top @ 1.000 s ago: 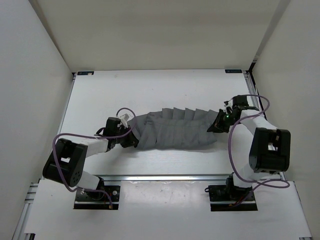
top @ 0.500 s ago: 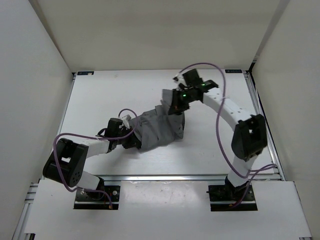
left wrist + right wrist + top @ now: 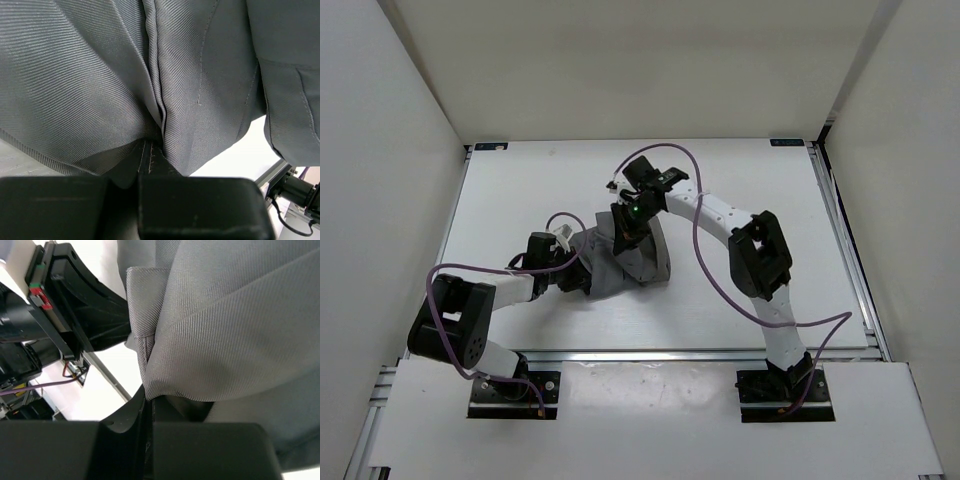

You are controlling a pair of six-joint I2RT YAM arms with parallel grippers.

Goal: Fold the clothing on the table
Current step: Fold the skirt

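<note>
Grey twill, soft and pleated: the skirt (image 3: 642, 266) lies bunched a little left of the middle of the table (image 3: 760, 190), doubled over on itself. At its left end the left gripper (image 3: 577, 281) is clamped on an edge of the cloth. The left wrist view shows it pinched tight on a stitched seam, with loose folds spreading beyond. Over the top of the heap the right gripper (image 3: 625, 233) is likewise closed on a fold, close to the left one.

The fabric looks light and limp, likely to slide and lose its pleats, so hemmed edges and corners are the surest holds.

The overhead view gives the heap's outline but hides both pinches. The right wrist view shows a hemmed corner in its grip and, seemingly, the left arm's black housing (image 3: 65, 315) just beside it.
</note>
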